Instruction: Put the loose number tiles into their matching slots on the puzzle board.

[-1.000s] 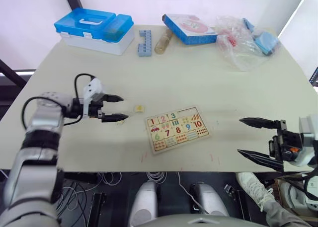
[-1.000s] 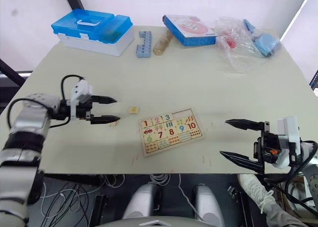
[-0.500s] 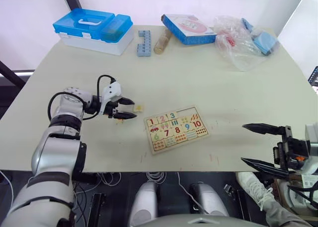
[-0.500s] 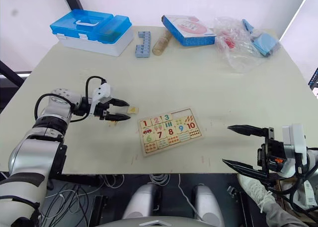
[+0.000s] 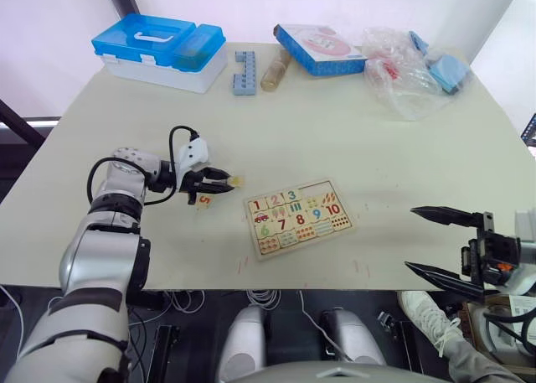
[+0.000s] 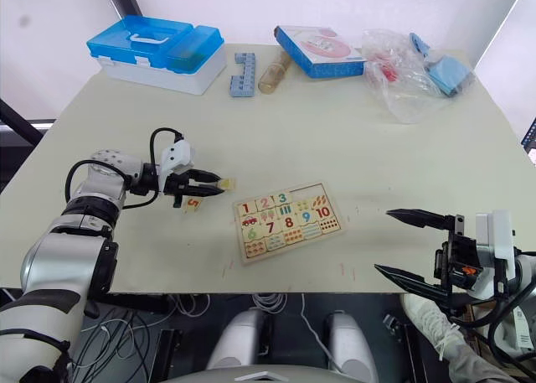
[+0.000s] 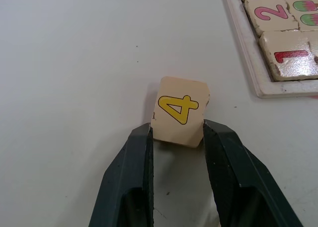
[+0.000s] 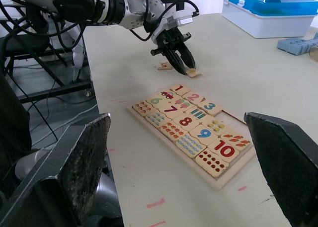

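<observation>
Left gripper (image 7: 176,132) closed, right gripper (image 5: 442,245) spread wide, well above the table

bare table (image 5: 167,257) between tile 4 (image 7: 180,110) and puzzle board (image 5: 297,217).

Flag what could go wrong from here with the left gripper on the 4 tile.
The left gripper pinches only the near edge of the yellow 4 tile, which sits skewed between the fingers; it could pivot or slip out on lifting. The red 5 tile lies right beside the gripper and may get knocked.
</observation>
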Controlling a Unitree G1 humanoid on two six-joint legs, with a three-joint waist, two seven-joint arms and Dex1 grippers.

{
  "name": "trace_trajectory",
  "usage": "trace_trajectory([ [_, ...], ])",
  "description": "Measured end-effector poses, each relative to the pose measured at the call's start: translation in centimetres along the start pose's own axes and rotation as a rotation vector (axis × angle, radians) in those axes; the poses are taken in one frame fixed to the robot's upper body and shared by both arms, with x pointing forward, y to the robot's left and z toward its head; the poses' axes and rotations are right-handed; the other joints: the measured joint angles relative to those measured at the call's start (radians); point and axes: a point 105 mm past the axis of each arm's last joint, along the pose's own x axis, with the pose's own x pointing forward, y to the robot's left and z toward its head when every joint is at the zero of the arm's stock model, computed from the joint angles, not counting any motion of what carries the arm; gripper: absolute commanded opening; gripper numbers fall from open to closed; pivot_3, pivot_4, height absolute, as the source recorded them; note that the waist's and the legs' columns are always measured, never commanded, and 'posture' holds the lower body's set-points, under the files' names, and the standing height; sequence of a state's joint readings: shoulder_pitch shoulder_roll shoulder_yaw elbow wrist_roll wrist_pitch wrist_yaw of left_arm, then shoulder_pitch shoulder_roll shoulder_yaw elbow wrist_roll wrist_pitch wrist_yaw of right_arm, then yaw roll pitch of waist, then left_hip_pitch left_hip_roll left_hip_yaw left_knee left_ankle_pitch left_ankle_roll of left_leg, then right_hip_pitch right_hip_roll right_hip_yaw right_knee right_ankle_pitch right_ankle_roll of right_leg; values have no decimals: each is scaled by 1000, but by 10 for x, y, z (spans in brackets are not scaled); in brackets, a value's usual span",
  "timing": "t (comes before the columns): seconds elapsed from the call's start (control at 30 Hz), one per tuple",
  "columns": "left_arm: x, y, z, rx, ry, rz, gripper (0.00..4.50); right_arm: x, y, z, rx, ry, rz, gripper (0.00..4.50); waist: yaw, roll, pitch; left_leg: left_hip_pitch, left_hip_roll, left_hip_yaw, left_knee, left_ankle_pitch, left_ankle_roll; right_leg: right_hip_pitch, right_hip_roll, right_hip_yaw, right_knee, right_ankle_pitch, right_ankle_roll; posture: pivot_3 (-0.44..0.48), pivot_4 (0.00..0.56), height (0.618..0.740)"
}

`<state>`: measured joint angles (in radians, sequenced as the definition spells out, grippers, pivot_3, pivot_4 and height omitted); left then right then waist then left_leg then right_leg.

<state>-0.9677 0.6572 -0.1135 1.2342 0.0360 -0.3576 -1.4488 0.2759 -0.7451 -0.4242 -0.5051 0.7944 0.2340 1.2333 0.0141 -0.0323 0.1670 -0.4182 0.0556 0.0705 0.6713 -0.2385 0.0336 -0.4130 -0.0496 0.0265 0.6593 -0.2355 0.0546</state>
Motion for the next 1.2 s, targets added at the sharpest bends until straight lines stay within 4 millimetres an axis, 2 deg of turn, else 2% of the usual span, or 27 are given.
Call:
trace_trajectory([
  [0.13,0,-1,7,1,1,-39,949,0,0,-1,3,-5,-11,4500,0,0,0,-1,0,-1,0,0,0,0,0,0,0,0,0,0,150,740],
  [0.27,-7,5,40,83,6,-41,949,0,0,-2,5,-9,-27,4500,-1,-1,0,-1,0,-1,0,0,0,0,0,0,0,0,0,0,150,740],
  [0.4,-8,-8,70,90,73,-55,949,0,1,-4,-5,-3,-37,4500,-6,0,0,-1,0,-1,0,0,0,0,0,0,0,0,0,0,150,740],
  [0.5,2,-23,93,117,191,-26,949,2,0,-4,-22,-10,-41,4500,-3,0,0,0,0,-1,0,0,0,0,0,0,1,0,0,0,150,740],
  [0.73,16,-43,126,28,386,-60,949,3,-6,-3,-43,-15,-47,4500,-1,0,0,0,0,-1,0,0,0,0,1,0,1,-3,3,0,150,740],
  [0.87,31,-51,135,-30,441,-73,949,2,-7,-5,-42,-14,-52,4500,-1,0,1,0,0,-2,0,0,0,0,1,0,1,-4,3,0,150,740],
  [1.1,63,-60,165,-29,468,-56,949,1,-8,-6,-51,-6,-63,4500,-1,0,1,0,0,-2,1,0,0,0,1,0,1,-4,3,0,150,740],
  [1.2,78,-63,161,-77,510,-45,949,1,-9,-6,-59,-5,-75,4500,-5,1,1,0,0,-3,0,0,0,0,2,1,1,-4,3,0,150,740],
])
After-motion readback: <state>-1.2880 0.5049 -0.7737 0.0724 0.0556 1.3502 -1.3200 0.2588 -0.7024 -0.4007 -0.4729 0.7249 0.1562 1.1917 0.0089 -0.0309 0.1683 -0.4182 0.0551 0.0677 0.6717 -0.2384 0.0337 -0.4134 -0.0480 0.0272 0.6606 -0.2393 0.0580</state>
